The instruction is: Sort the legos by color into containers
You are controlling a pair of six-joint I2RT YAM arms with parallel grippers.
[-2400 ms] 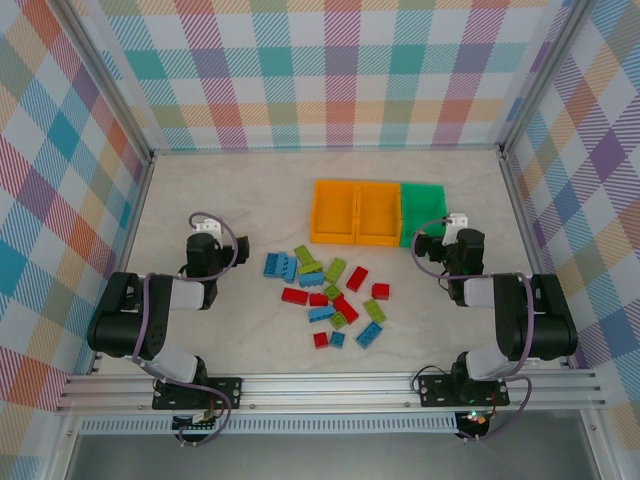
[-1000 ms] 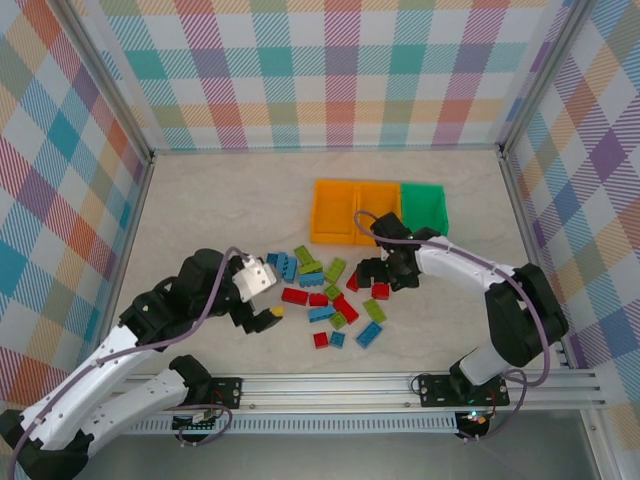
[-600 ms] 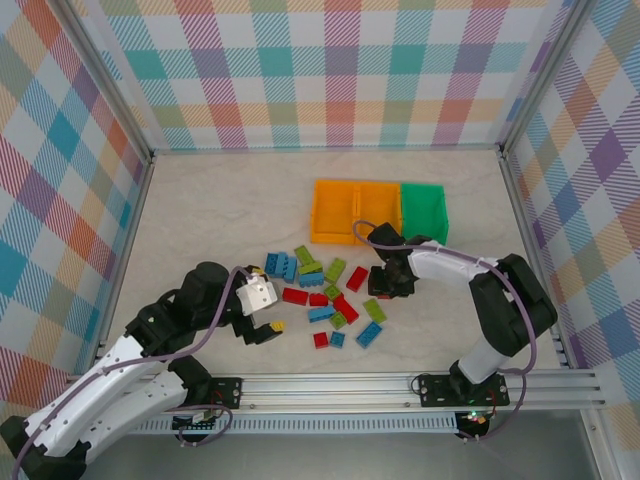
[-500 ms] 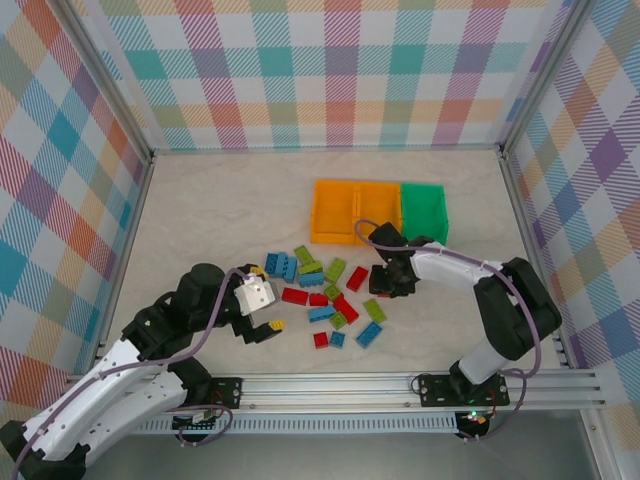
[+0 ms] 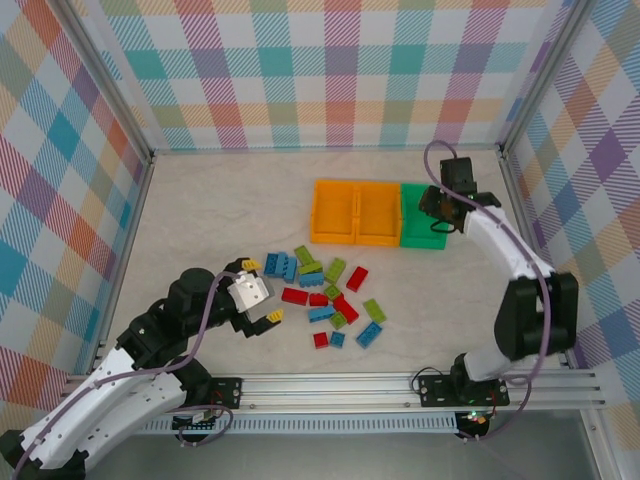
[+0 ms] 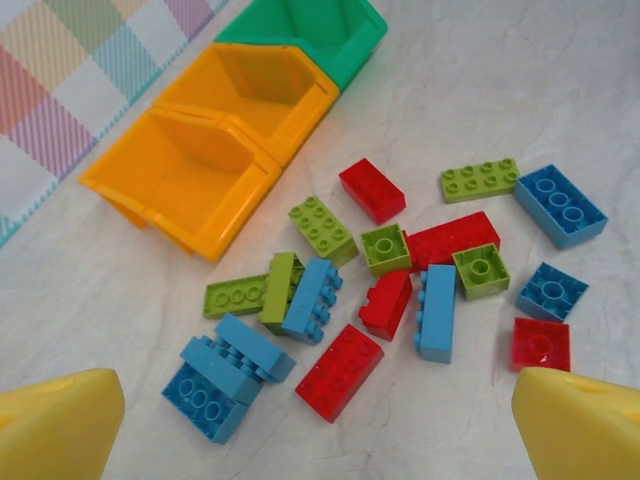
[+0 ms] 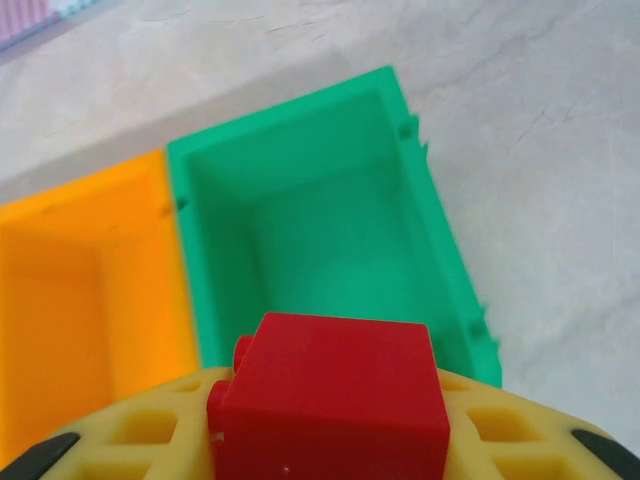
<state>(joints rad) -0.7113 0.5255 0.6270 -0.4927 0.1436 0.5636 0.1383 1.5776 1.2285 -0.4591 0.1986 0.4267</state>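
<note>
Several legos (image 5: 325, 295) in blue, red and lime green lie scattered mid-table, also spread out in the left wrist view (image 6: 400, 270). My right gripper (image 5: 443, 205) is shut on a red lego (image 7: 330, 390) and hangs over the green container (image 5: 412, 215), whose open inside (image 7: 320, 220) lies just ahead of the brick. Two orange containers (image 5: 335, 212) (image 5: 378, 213) adjoin it on the left. My left gripper (image 5: 262, 290) stands open left of the pile, holding nothing, its yellow fingertips (image 6: 55, 425) wide apart above bare table.
The three containers stand in one row behind the pile, and in the left wrist view the orange ones (image 6: 170, 175) sit nearer than the green one (image 6: 310, 25). Checked walls enclose the table; a metal rail (image 5: 330, 385) runs along the near edge.
My right gripper shut on a red lego at the pile's right edge and carried it back and right, over the green container. My left arm rose and turned toward the pile, still open.
</note>
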